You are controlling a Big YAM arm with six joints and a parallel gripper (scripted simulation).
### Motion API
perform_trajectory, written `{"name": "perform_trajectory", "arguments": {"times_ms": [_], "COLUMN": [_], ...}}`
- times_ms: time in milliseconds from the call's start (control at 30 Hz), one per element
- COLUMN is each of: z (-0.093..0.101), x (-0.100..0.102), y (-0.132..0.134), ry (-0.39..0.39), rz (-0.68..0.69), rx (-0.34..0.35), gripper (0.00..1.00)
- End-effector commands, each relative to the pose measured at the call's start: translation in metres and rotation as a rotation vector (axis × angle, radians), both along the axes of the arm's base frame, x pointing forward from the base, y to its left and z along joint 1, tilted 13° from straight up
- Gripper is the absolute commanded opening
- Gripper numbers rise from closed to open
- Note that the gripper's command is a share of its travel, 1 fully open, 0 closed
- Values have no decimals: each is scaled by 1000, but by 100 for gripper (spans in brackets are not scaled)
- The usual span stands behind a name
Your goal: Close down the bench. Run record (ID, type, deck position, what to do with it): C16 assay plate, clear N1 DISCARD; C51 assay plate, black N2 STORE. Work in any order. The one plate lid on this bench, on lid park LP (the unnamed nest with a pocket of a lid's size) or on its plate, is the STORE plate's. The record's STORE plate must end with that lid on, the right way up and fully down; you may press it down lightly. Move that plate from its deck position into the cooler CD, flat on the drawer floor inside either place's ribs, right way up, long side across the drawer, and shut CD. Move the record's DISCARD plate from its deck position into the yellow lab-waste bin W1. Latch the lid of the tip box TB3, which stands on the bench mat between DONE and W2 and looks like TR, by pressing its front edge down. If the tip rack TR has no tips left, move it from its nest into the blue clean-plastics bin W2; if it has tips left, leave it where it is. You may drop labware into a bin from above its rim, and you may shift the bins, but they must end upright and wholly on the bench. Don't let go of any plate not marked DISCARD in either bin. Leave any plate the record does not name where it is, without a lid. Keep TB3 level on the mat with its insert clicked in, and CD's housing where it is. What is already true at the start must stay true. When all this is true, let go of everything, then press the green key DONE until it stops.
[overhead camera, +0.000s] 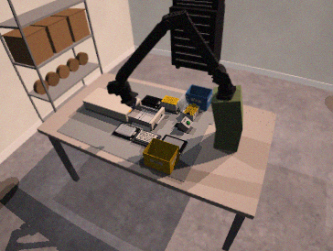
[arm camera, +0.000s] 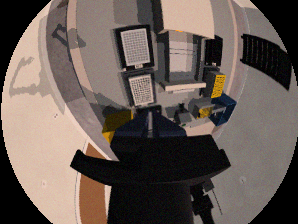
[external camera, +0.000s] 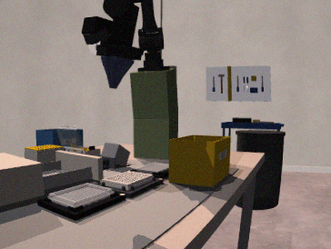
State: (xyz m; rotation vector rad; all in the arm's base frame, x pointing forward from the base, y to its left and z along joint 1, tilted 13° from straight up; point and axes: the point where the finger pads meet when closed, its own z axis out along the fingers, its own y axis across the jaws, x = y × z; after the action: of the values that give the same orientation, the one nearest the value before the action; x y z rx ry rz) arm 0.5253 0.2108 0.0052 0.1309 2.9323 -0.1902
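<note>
My gripper is shut and empty, its fingers together in a point high above the deck; it also shows in the top view and in the wrist view. Below it, a clear ribbed plate and a white dotted plate sit in black nests at the mat's front. A black plate lies behind the cooler's open drawer. The cooler housing is at the left. The yellow bin stands at the front, the blue bin at the back.
A tip rack with yellow tips stands beside the blue bin. A smaller yellow-topped tip box and the grey block with the green key stand nearby. A black nest holding a clear lid lies by the yellow bin. The arm's green pedestal rises at the right.
</note>
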Motion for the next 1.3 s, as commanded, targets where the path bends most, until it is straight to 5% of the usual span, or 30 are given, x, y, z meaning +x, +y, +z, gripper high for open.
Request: {"name": "perform_trajectory", "arguments": {"times_ms": [0,300,333,367,867,900,933,1267], "z": [21,15,-3,13,0,-15,-2,-12], "x": [12,2,-4,-2,-31,-37,-36,-67], "y": [-19,-53,-59,-62,-120,-125,-128,-168], "ry": [-40,-35,-5,-35,-37,-8,-44,-54], "rz": [16,35,34,35,75,74,96,117], "rx": [44,65,55,64,106,101,127,144], "gripper": [0,0,0,0,0,0,0,0]}}
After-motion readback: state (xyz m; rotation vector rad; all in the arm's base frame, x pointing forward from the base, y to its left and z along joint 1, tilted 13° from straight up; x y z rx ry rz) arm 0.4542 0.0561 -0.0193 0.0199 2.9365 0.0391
